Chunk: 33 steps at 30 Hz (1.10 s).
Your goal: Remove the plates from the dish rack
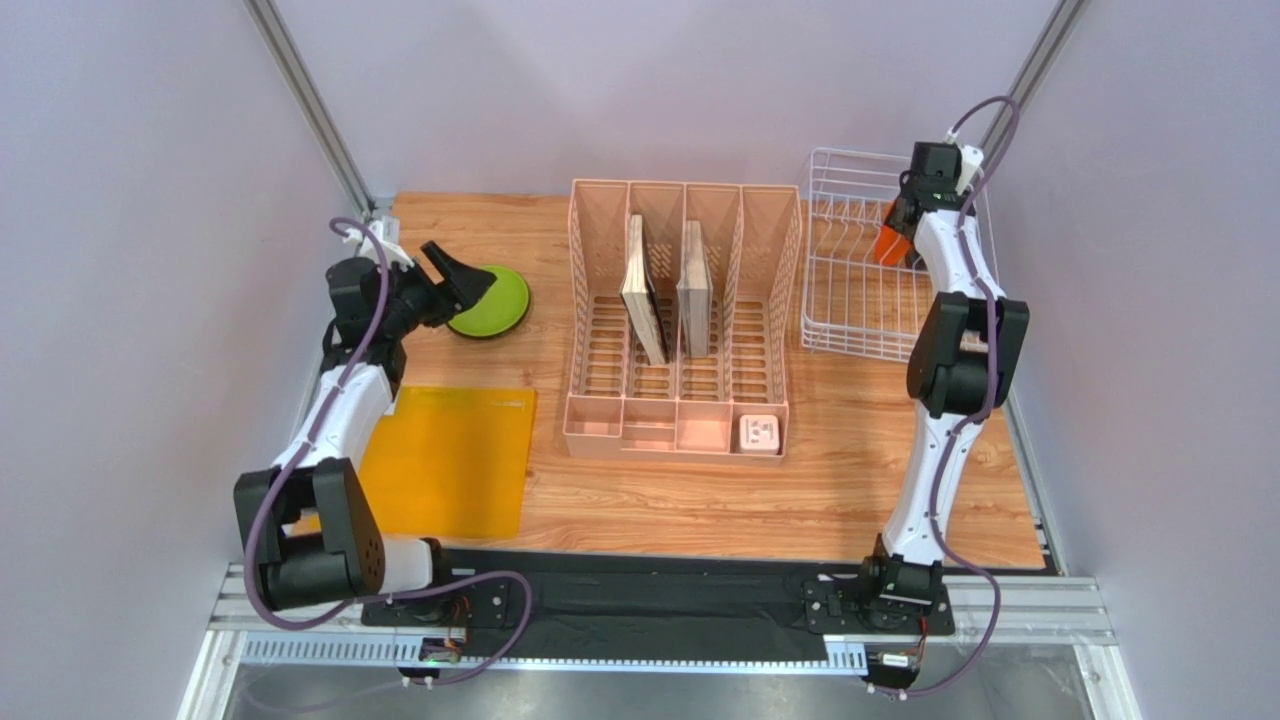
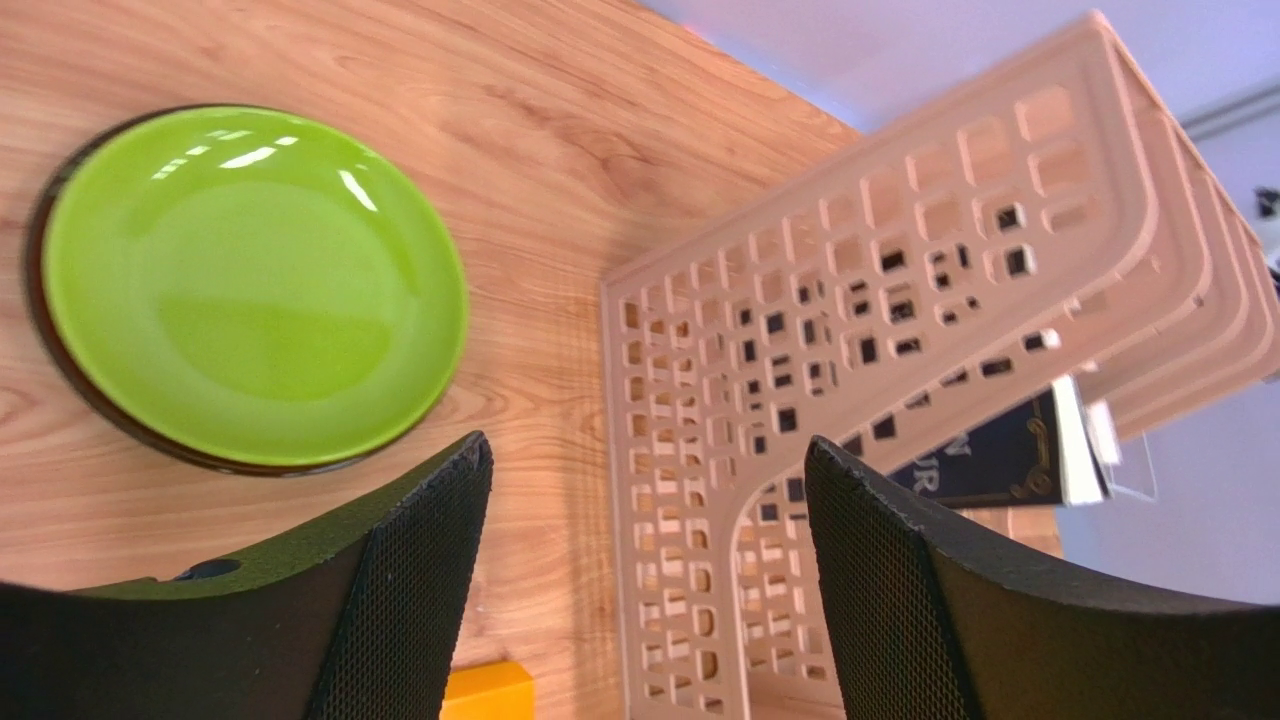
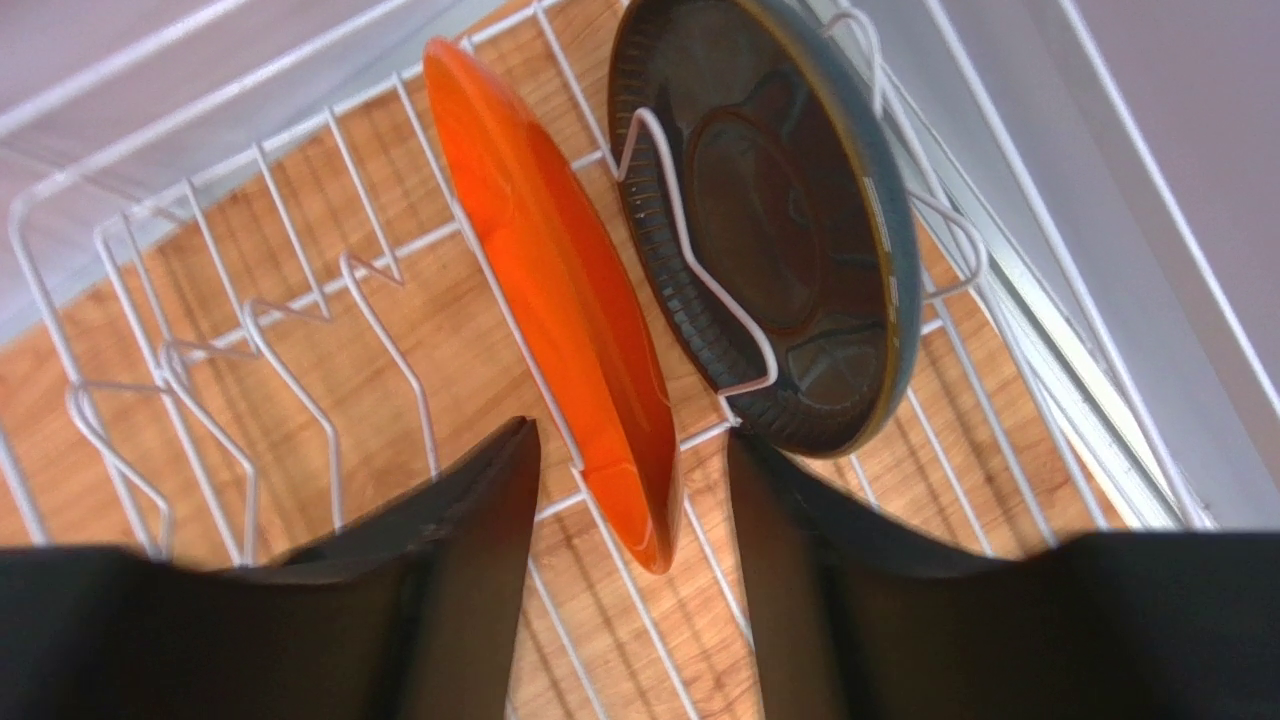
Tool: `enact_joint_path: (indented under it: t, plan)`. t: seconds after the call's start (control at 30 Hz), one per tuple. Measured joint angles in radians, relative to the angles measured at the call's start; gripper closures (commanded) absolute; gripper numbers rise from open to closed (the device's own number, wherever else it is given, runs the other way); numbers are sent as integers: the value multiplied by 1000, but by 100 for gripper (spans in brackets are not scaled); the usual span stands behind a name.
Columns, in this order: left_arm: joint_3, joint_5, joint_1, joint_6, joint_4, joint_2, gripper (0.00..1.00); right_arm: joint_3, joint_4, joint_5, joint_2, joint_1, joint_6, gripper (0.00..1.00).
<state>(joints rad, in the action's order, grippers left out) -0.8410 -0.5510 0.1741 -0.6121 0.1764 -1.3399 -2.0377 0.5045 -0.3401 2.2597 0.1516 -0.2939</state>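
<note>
Plates (image 3: 571, 285) in the dish rack (image 1: 864, 152) number two: an orange plate on edge between the wire tines (image 3: 376, 300), and a grey-teal plate (image 3: 781, 225) just beside it, leaning in the next slot toward the rack's outer wall. The tines hold both upright, which leaves each rim free to be pinched from above. The right arm's fingers (image 3: 451, 555) have reached down inside the rack and straddle the orange plate's rim, one on each face. They are set to a middling width, and a sliver of gap shows on both sides, so I judge the plate bracketed but not yet clamped. Well apart from the rack, on the desk (image 1: 842, 480) beyond the pink slotted organizer (image 2: 842, 330), a lime green plate (image 2: 248, 278) lies flat. A dark rim shows under it, probably another plate it is stacked on, which suggests unloaded plates are being piled there. The left arm's fingers (image 2: 406, 570) hover near that pile, spread wide and holding nothing. A yellow mat (image 1: 451, 458) lies on that same side of the organizer from the rack, nearer the arm bases, with nothing on it. Closing squarely on the orange plate and lifting straight up should keep its rim from catching the tines or knocking its grey-teal neighbour.
</note>
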Motion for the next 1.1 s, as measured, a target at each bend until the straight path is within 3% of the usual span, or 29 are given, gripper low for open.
enact_joint_path:
  t: [0.07,0.37,0.57,0.8,1.1]
  plan:
    - [13,-2,-20,1,4,27,19,-8,0,30,14,3,15,100]
    - [57,-5,-100,1,23,78,19,-14,14,8,24,-8,95,100]
    - [60,18,-155,6,21,78,19,61,-21,-179,-25,-74,145,100]
    - [70,57,-211,17,14,100,19,212,-98,-404,-212,-167,232,100]
    - [81,68,-225,19,8,148,20,380,-136,-420,-483,-193,200,100]
